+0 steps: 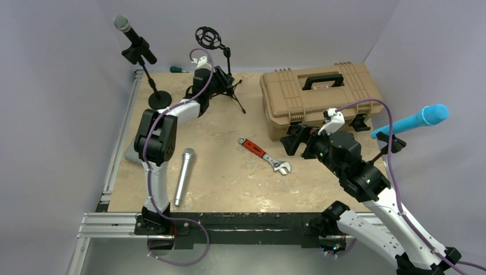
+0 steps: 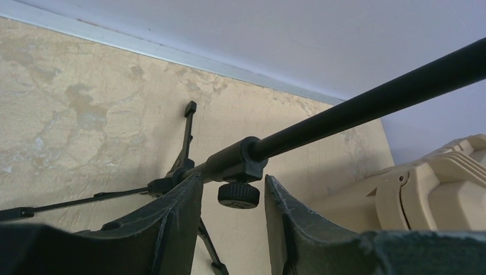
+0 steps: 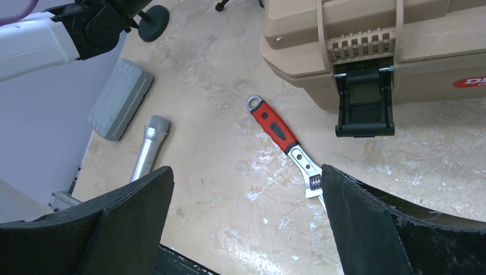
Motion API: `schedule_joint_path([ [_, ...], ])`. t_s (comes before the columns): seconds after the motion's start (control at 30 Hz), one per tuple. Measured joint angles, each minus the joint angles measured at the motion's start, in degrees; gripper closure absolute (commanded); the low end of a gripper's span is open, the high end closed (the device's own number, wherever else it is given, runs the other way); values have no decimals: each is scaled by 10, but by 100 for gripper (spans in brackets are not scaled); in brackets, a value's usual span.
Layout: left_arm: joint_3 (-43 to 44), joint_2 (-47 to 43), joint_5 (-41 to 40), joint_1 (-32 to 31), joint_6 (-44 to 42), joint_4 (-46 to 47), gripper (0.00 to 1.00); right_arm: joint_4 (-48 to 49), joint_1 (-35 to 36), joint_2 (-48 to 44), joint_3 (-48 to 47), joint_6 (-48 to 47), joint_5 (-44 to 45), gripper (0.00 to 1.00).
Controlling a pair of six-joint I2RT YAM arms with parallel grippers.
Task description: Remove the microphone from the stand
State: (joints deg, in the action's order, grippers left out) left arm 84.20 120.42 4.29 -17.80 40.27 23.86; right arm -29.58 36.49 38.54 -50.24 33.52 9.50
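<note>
the left hand (image 2: 232, 179) is at the back of the table (image 1: 229, 183), low on the tripod (image 2: 186, 134). its fingers (image 2: 177, 217) are a little apart, with a small gap. a round knob (image 2: 238, 195) sits in that gap and does not seem to touch either finger. the hand pinches nothing that i can see. just above the knob is a thick collar (image 2: 235, 160). a black pole (image 2: 367, 106) comes out of it, going up and to the right. the tip of the left finger is right by the collar. at the top of the tripod is a ring mount (image 1: 207, 38).

to the left of that, in the far left corner, the black mic (image 1: 133, 35) sits tilted in its stand (image 1: 152, 80), which has a round foot. a green screwdriver (image 1: 177, 69) lies near it by the back wall. nearer the arms, a silver mic (image 1: 184, 175) lies flat on the table, next to a grey case (image 3: 120, 98).

the right hand (image 3: 246, 172) is spread wide and holds nothing. it hangs over the table, with the red wrench (image 3: 282, 134) under it. the tan toolbox (image 1: 321, 97) is just behind. at the right edge, a blue mic (image 1: 415, 120) sits in a clip (image 1: 392, 143).
</note>
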Motion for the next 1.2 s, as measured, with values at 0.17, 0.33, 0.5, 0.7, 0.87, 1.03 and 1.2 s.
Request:
schedule_joint_path([
  [0.17, 0, 6, 7, 0, 11, -9, 60, 0, 0, 0, 0, 0, 0, 1],
  [0.33, 10, 7, 12, 0, 12, -15, 62, 0, 0, 0, 0, 0, 0, 1],
  [0.5, 23, 7, 14, 1, 12, -20, 76, 0, 0, 0, 0, 0, 0, 1],
  [0.7, 31, 8, 19, 2, 22, -35, 100, 0, 0, -1, 0, 2, 0, 1],
  [0.87, 32, 8, 40, 10, 68, -43, 100, 0, 0, -1, 0, 2, 0, 1],
  [1.03, 24, 16, 82, 38, 175, -4, 100, 0, 0, -2, 0, 3, 0, 1],
  [1.2, 10, 42, 117, 62, 316, 85, 100, 0, 0, -3, 0, 4, 0, 1],
])
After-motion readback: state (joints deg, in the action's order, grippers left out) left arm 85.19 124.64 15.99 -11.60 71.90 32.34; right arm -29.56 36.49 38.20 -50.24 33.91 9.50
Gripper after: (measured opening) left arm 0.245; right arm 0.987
